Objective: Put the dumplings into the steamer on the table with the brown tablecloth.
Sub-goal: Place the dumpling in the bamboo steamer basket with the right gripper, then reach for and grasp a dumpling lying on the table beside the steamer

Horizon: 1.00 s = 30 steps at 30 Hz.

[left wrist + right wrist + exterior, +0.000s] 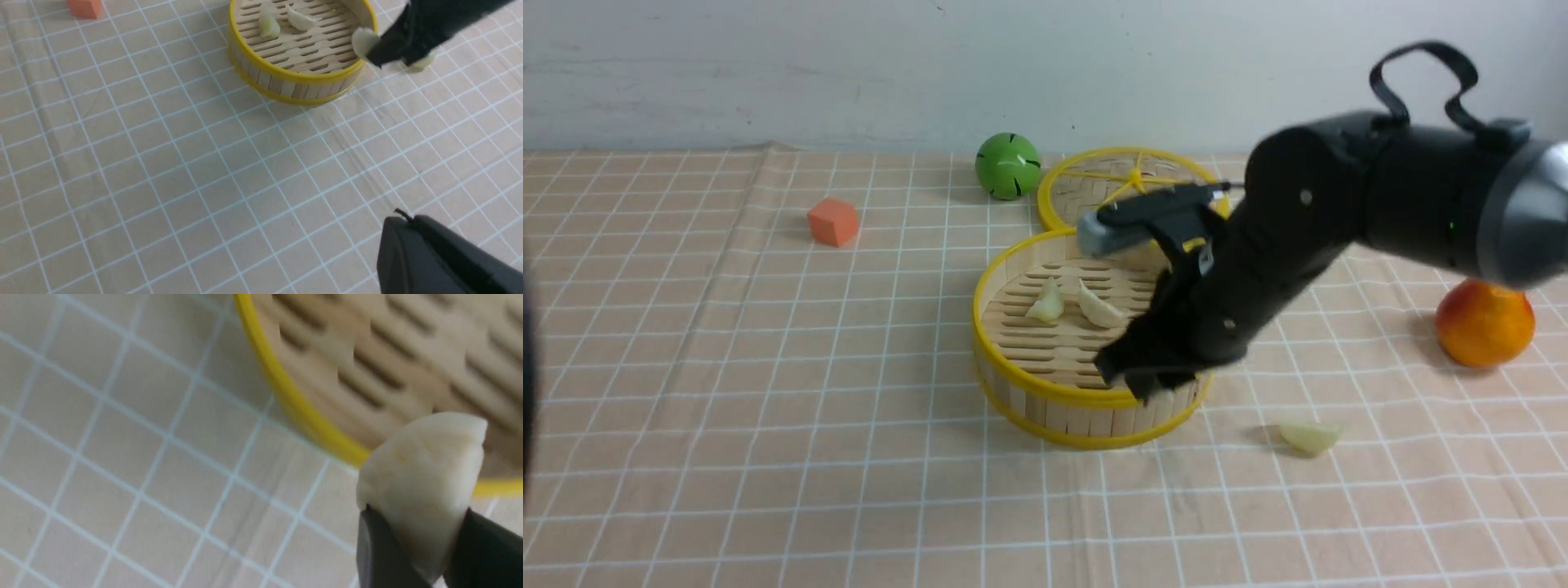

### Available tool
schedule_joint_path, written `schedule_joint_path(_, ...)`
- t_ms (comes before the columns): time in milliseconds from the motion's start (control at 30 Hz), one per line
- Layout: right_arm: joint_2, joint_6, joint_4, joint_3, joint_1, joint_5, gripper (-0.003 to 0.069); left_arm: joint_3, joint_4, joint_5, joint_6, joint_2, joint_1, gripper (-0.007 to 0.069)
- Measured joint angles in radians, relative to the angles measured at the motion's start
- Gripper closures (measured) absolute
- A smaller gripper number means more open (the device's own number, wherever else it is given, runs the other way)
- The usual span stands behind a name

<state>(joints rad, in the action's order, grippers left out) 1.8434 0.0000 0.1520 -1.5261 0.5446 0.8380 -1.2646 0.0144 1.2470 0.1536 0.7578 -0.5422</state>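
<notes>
1. No word, label, brand, number or sign can be read in any of the three views
2. The brown tablecloth (768,367) carries only a grid of thin white lines, no lettering
3. The green ball (1008,166) carries only short black strokes, which form no letter or digit

Even bright light, soft faint shadows, right wrist view blurred close-up
</notes>
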Motion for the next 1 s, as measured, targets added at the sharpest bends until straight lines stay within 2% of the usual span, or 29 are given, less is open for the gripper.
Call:
schedule_joint_path(233, 0.203, 0.0, 0.014, -0.199, 0.0, -0.001, 0.0447, 0.103, 0.001, 0.0, 0.001, -0.074, 0.0, 0.0638)
schedule_joint_path(400, 0.316, 0.0, 0.005, -0.252, 0.0, 0.003, 0.0447, 0.134, 0.001, 0.0, 0.001, -0.074, 0.0, 0.0638)
schedule_joint_path(500, 0.333, 0.0, -0.005, -0.27, 0.002, 0.008, 0.0361, 0.139, 0.001, 0.0, 0.001, -0.076, 0.0, 0.0638)
schedule_joint_path(533, 0.333, 0.0, -0.005, -0.271, 0.002, 0.008, 0.0353, 0.139, 0.001, 0.0, 0.001, -0.076, 0.0, 0.0638)
schedule_joint_path(567, 0.331, 0.0, -0.005, -0.289, 0.002, 0.027, 0.0277, 0.139, 0.001, 0.0, 0.001, -0.076, 0.0, 0.0638)
schedule_joint_path(633, 0.318, -0.006, -0.01, -0.316, 0.003, 0.084, 0.0186, 0.139, 0.001, 0.0, 0.001, -0.076, 0.0, 0.0638)
schedule_joint_path(667, 0.313, -0.009, -0.011, -0.322, 0.003, 0.09, 0.0169, 0.139, 0.001, 0.0, 0.001, -0.076, 0.0, 0.0638)
schedule_joint_path(733, 0.257, -0.056, -0.035, -0.344, 0.005, 0.185, 0.009, 0.139, 0.001, 0.0, 0.001, -0.078, 0.0, 0.0638)
schedule_joint_path(867, 0.125, -0.111, -0.102, -0.321, -0.006, 0.296, 0.0067, 0.139, 0.001, 0.0, 0.001, -0.078, 0.0, 0.0638)
schedule_joint_path(1000, -0.013, -0.169, -0.133, -0.163, -0.075, 0.347, 0.0104, 0.139, 0.001, 0.0, 0.001, -0.079, 0.0, 0.0638)
